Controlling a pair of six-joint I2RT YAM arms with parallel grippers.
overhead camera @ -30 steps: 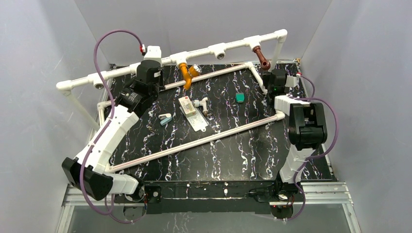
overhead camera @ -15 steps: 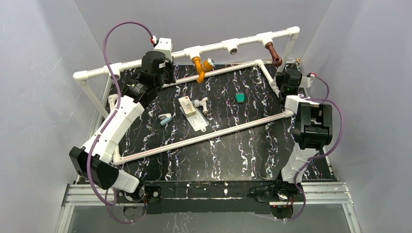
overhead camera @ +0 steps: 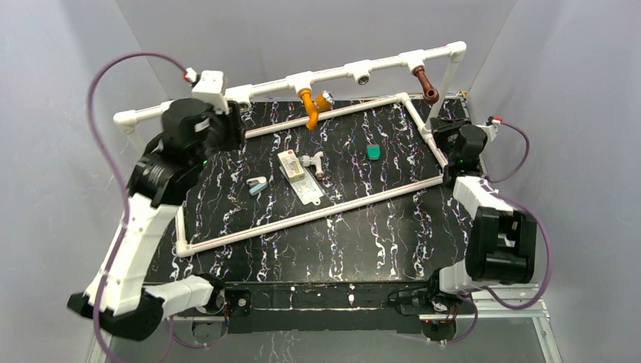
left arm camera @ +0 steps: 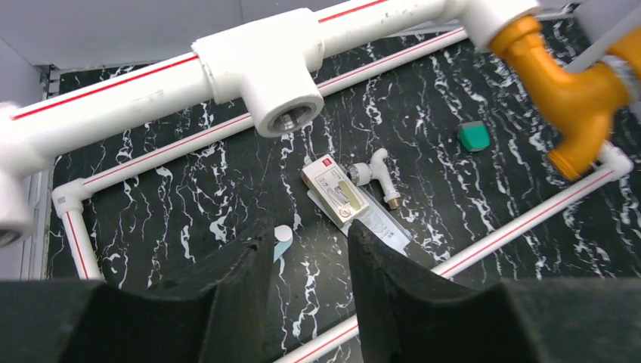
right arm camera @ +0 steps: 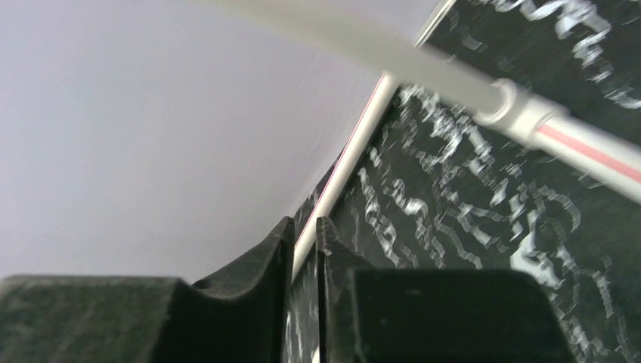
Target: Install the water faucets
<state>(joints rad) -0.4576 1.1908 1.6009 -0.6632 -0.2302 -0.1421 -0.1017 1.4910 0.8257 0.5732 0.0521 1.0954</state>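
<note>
**One faucet left on the table, nearer the left arm**

Two taps already sit in the raised pipe frame (overhead camera: pixel 332 73) along the top of the overhead view: the orange faucet (overhead camera: pixel 311 107) near the middle and the reddish-brown faucet (overhead camera: pixel 425 83) toward the upper right. The white faucet (overhead camera: pixel 314 162) lies loose on the black table (overhead camera: pixel 363 234) at the centre of the frame, just beside a flat packet (overhead camera: pixel 296 172), with the teal piece (overhead camera: pixel 373 151) off to its right.

The left gripper (left arm camera: pixel 310 246) is partly open and holds nothing. In its wrist view the white faucet sits above and to the right of the finger gap, its long axis slanting from upper left to lower right — not in line with the gap. An open T-fitting (left arm camera: pixel 264 72) hangs in the upper middle of that view.

The right gripper (right arm camera: pixel 304 234) is almost closed, only a thin slit between its fingers, and grips nothing. It sits at the right edge of the overhead view, well apart from the white faucet, yet the pick likely falls to the right arm, with a wrist turn first.
</note>
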